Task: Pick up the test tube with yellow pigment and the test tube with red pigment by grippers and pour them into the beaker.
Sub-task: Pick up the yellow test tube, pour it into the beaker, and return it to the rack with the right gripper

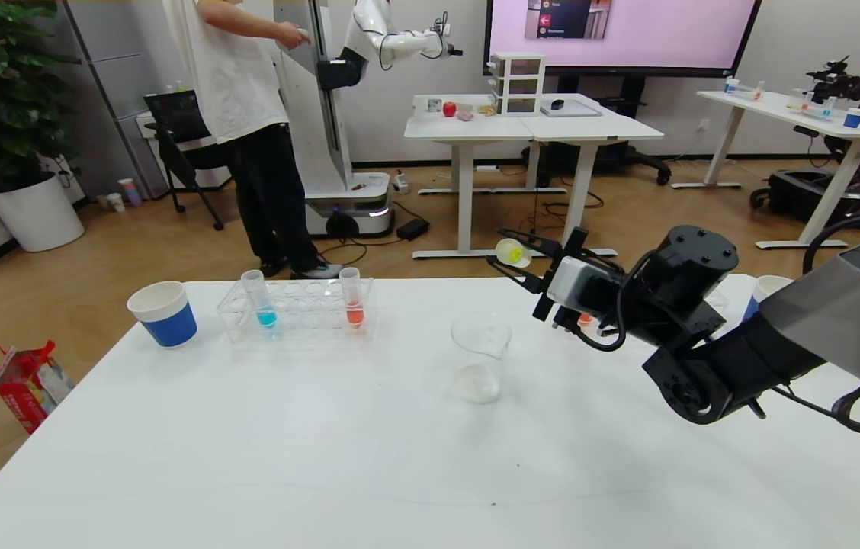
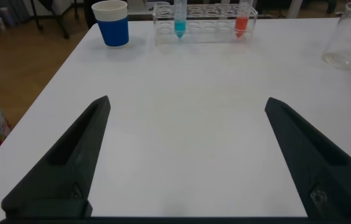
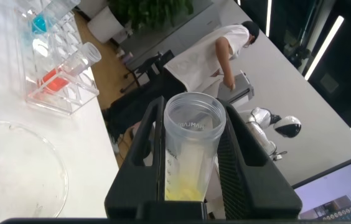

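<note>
**labrat42:** Over on the right side of the white table (image 1: 262,457), the right gripper (image 1: 519,263) is up in the air, clamped on the test tube with yellow pigment (image 1: 511,252). In the right wrist view the tube (image 3: 188,155) sits snug between the two black fingers (image 3: 241,155), open mouth toward the camera, with a bit of yellow-green liquid pooled inside. From the head view the tube is tipped over on its side, above and just to the right of the beaker (image 1: 480,357).

**tubewatcher:** And the red one?

**labrat42:** The test tube with red pigment (image 1: 352,297) stands upright in the clear rack (image 1: 296,309), toward its right end. A tube with cyan liquid (image 1: 258,299) stands near the left end. The beaker stands on the table near the rack's right end, apart from it.

**tubewatcher:** Left arm doing anything?

**labrat42:** The left gripper (image 2: 185,155) hangs low over the near part of the table, fingers spread wide apart, nothing between them. A blue-and-white paper cup (image 1: 163,313) sits left of the rack.
</note>
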You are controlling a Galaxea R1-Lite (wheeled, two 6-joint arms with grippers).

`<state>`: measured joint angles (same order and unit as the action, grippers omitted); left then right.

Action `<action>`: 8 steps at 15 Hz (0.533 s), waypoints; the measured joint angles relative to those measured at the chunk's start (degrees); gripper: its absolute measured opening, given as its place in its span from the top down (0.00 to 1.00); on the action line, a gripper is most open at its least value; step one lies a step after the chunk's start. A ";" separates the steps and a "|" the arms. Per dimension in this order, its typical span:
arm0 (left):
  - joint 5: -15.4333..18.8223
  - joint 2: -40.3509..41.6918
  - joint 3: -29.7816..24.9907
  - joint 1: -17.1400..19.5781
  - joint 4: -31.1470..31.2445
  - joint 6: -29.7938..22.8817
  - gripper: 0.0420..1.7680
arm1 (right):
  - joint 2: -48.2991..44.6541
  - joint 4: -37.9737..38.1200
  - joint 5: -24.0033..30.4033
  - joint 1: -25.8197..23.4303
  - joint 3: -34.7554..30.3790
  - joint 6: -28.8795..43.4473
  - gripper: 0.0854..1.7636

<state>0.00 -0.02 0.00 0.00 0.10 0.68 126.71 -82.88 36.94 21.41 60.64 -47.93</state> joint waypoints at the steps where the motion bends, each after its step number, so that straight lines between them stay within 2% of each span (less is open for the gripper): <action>1: 0.00 0.00 0.00 0.00 0.00 0.00 0.02 | 0.27 -0.05 0.85 -0.11 -0.09 -1.15 0.75; 5: 0.00 0.00 0.00 0.00 0.00 0.00 0.02 | 1.66 0.22 6.03 -1.40 1.21 -11.24 0.75; 8: 0.00 0.00 0.00 0.00 0.00 0.02 0.02 | 2.51 0.39 6.39 -1.16 1.49 -14.80 0.75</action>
<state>0.00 -0.02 0.00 0.00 0.10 0.71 129.22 -82.49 43.33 20.25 62.12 -62.73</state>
